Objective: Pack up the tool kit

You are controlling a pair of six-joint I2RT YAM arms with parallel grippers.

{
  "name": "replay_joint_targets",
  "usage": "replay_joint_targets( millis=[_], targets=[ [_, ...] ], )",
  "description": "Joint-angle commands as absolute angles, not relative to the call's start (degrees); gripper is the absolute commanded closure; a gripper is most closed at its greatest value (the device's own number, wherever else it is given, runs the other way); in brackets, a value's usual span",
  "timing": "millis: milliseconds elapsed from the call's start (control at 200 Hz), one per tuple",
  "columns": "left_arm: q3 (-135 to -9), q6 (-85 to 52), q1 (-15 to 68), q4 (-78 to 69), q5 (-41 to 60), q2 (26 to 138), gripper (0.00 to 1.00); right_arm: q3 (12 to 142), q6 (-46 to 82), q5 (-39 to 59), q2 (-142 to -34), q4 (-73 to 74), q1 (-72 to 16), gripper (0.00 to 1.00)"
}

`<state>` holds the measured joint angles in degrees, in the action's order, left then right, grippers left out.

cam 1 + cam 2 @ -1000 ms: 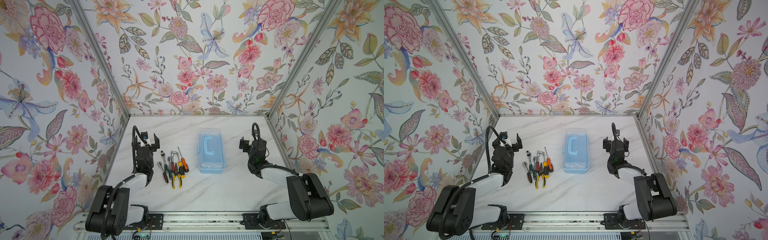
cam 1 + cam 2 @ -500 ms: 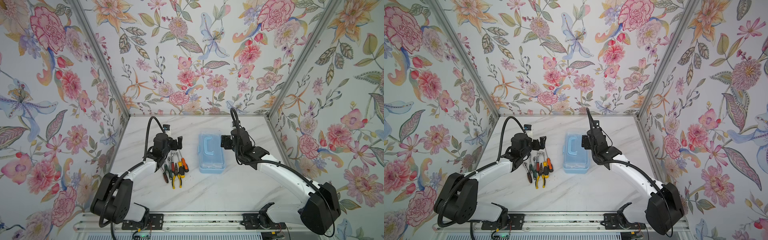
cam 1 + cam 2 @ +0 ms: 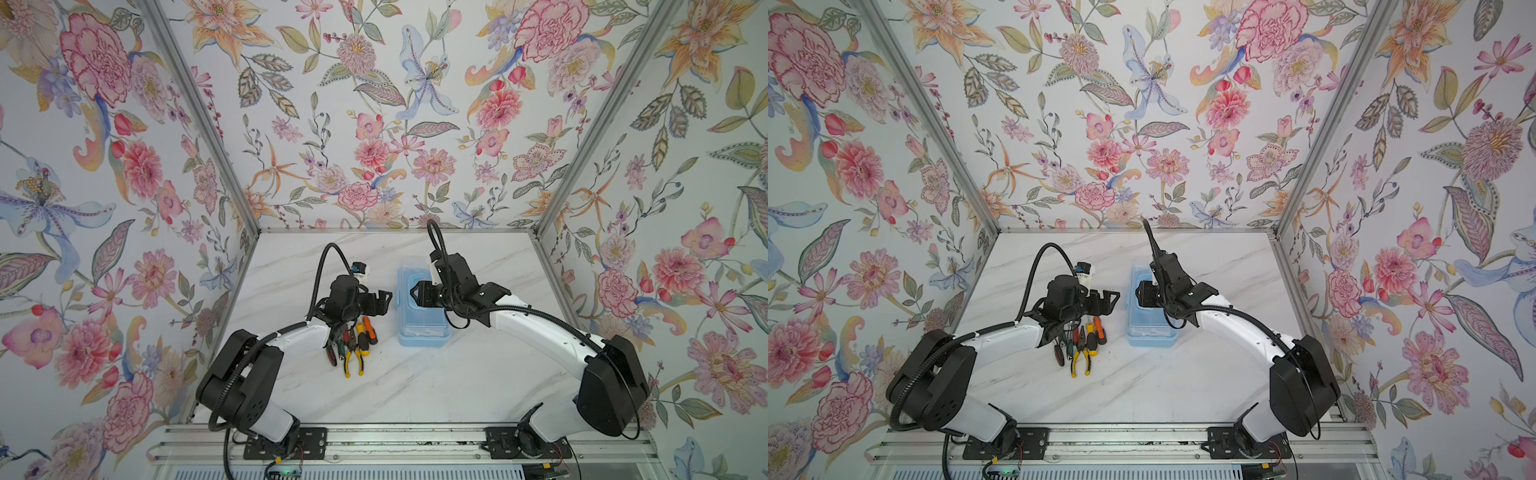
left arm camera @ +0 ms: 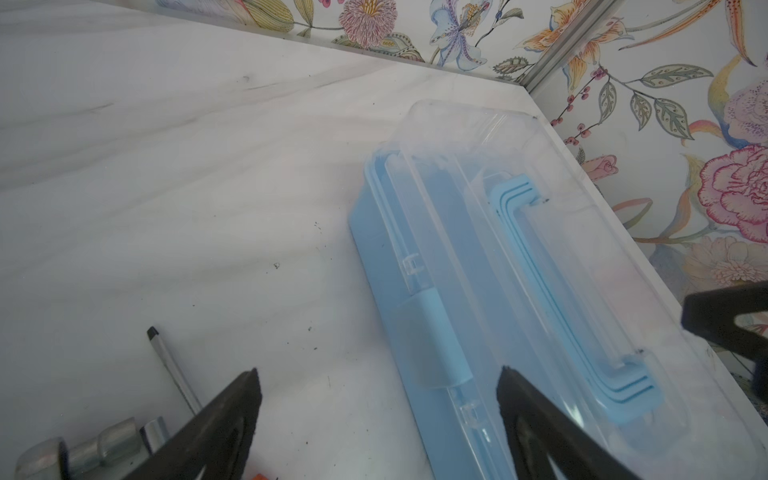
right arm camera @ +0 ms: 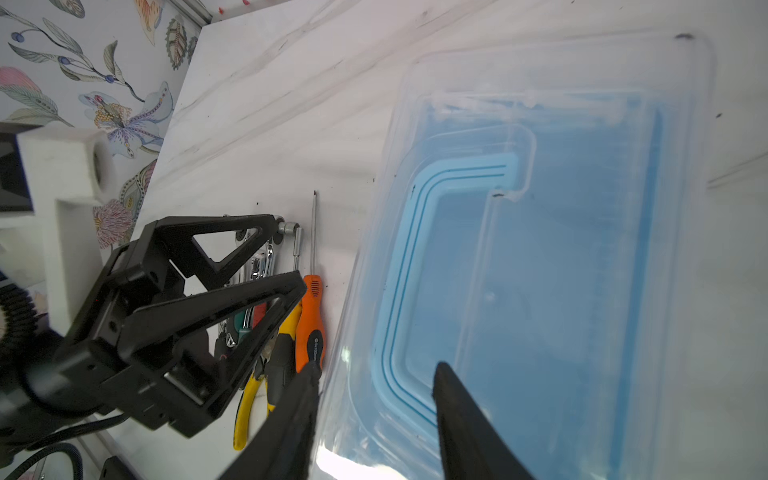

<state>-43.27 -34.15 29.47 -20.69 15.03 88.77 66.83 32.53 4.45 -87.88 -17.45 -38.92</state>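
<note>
Toolbox [image 3: 420,329], long axis crosswise ahead of left gripper [image 4: 378,374] — spread wide, empty; right gripper [image 5: 376,370] half-open over lid, empty — orange screwdriver [image 5: 309,328] print unreadable.

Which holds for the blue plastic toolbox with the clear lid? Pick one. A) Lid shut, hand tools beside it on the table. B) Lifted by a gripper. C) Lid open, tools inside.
A: the clear lid sits flat on the blue plastic toolbox, with the hand tools beside it on the white marble table.

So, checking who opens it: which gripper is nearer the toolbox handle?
Right. The right gripper is directly over the blue handle; the left gripper is beside the toolbox, above the hand tools.
</note>
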Motion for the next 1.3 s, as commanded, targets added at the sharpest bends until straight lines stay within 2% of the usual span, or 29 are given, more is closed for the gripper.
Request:
replay_joint_targets(
  millis=[0, 400, 575, 711, 916, 1116, 1296],
  targets=[
    [-42.85, -35.59, 30.50, -23.26, 16.61, 91.31, 0.09, 69.18, 34.59, 7.64, -90.22, -18.86, -38.67, 0.53],
    [-43.68, -35.42, 32.65, -25.40, 16.04, 94.80, 0.09, 70.89, 37.87, 9.08, -96.78, -19.46, -37.54, 0.53],
    [-45.31, -34.90, 33.83, -26.21, 16.20, 97.20, 0.09, 72.27, 39.04, 14.82, -100.36, -18.67, -34.96, 0.52],
    [-46.79, -34.74, 34.29, -26.63, 16.72, 99.44, 0.09, 70.45, 42.28, 22.96, -101.67, -12.07, -33.68, 0.51],
    [-47.71, -34.46, 34.57, -27.06, 17.22, 101.09, 0.09, 66.83, 45.91, 29.18, -101.51, -4.22, -31.78, 0.51],
    [-49.45, -33.49, 34.54, -26.59, 17.53, 103.15, 0.09, 70.09, 41.55, 32.42, -102.06, -9.83, -31.57, 0.50],
    [-50.61, -32.98, 34.55, -26.02, 17.56, 103.73, 0.09, 69.11, 40.07, 34.62, -101.10, -8.50, -30.91, 0.52]
  ],
)
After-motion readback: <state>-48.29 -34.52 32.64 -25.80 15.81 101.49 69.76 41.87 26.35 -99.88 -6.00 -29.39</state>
